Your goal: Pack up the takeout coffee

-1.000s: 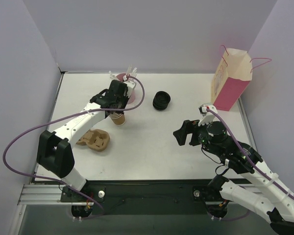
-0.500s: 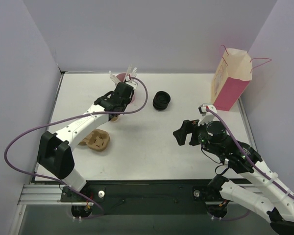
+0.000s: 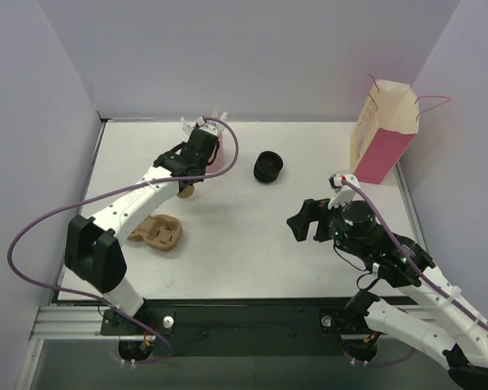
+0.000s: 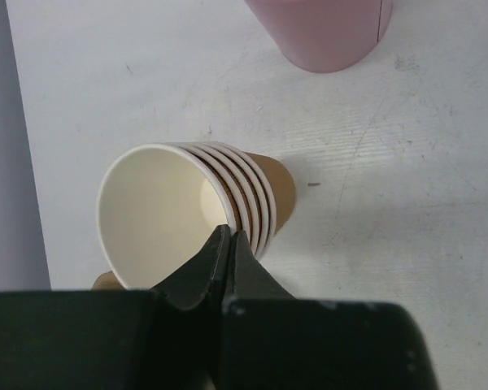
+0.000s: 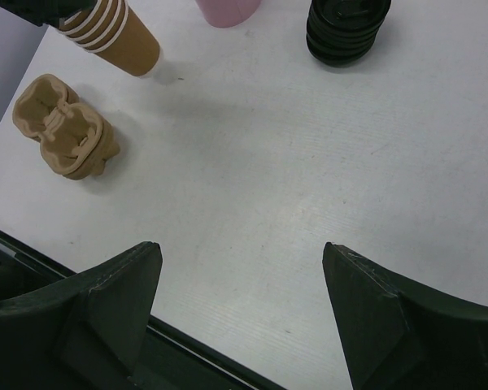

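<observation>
No cup with a black lid shows. A stack of several open brown kraft cups [image 4: 278, 188] leans over on the table left of the middle; it also shows in the right wrist view [image 5: 118, 36] and, mostly hidden under the arm, in the top view [image 3: 185, 192]. My left gripper [image 4: 228, 236] [image 3: 189, 180] is shut on the rim of the top cup. A stack of black lids [image 3: 268, 166] [image 5: 346, 28] stands apart at the back middle. The pink-and-cream paper bag [image 3: 382, 134] stands open at the back right. My right gripper [image 5: 240, 248] [image 3: 299, 221] is open and empty.
A pink cup [image 3: 220, 154] [image 4: 325, 32] with white straws stands just behind the cup stack. A brown pulp cup carrier [image 3: 157, 233] [image 5: 65, 126] lies on the left. Walls close in the left, back and right sides.
My left gripper has moved back and left, and the cup stack has tipped over with it. The right arm has not moved.
</observation>
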Action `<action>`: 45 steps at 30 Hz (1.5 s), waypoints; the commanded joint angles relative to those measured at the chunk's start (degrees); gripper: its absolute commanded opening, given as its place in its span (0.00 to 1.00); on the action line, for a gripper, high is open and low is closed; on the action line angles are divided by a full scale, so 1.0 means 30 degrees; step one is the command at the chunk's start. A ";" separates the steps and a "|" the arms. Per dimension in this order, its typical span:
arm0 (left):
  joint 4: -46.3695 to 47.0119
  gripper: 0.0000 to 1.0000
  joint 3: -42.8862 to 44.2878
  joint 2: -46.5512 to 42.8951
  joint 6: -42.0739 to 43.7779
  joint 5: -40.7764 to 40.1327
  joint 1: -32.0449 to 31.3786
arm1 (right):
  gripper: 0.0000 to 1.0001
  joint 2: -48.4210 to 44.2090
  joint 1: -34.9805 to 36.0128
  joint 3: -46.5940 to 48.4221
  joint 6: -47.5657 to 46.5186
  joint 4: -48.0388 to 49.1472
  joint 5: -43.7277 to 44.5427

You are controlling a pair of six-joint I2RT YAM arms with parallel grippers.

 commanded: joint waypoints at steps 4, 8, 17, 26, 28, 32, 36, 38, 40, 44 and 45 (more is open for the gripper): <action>0.0257 0.00 0.0753 -0.0707 -0.1102 0.3500 0.0355 | 0.82 -0.0027 0.0096 0.0052 -0.0033 0.0431 0.0187; -0.1351 0.00 0.1865 0.0169 -0.1130 0.1958 -0.0093 | 0.82 0.0500 0.0067 -0.1029 0.1546 0.2153 0.0510; 0.2779 0.00 -0.2527 -0.2701 -0.0049 0.5398 -0.0060 | 0.75 0.6090 -0.1684 -0.1591 0.5676 1.0704 -0.2468; 0.1727 0.00 -0.1186 -0.2790 0.1183 0.2619 -0.0119 | 0.73 0.8646 -0.2541 -0.1530 0.6386 1.2300 -0.4911; 0.1375 0.00 -0.0249 -0.2703 0.1792 0.2323 -0.0206 | 0.73 0.8179 -0.2541 -0.1676 0.6093 1.1686 -0.4705; 0.0643 0.00 0.1304 -0.2644 0.2061 0.1415 -0.0820 | 0.73 0.6716 -0.2541 -0.1502 0.5009 0.9727 -0.3858; -0.0294 0.00 0.2769 -0.2644 0.1888 0.1324 -0.1904 | 0.73 0.3909 -0.2599 -0.1501 0.3751 0.7876 -0.1898; -0.0966 0.00 0.3765 -0.2411 0.1536 0.1296 -0.2753 | 0.73 0.2909 -0.2599 -0.1560 0.3397 0.6442 -0.1136; -0.1320 0.00 0.4380 -0.2264 0.1272 0.1412 -0.3687 | 0.73 0.1415 -0.2600 -0.1502 0.3045 0.5098 -0.0021; -0.1789 0.00 0.4471 -0.1738 -0.0337 0.2028 -0.5477 | 0.73 -0.1281 -0.2629 -0.1618 0.2781 0.3335 0.2206; -0.1848 0.00 0.4442 -0.1620 -0.0630 0.2116 -0.5770 | 0.73 -0.2359 -0.2629 -0.1618 0.2751 0.3042 0.2529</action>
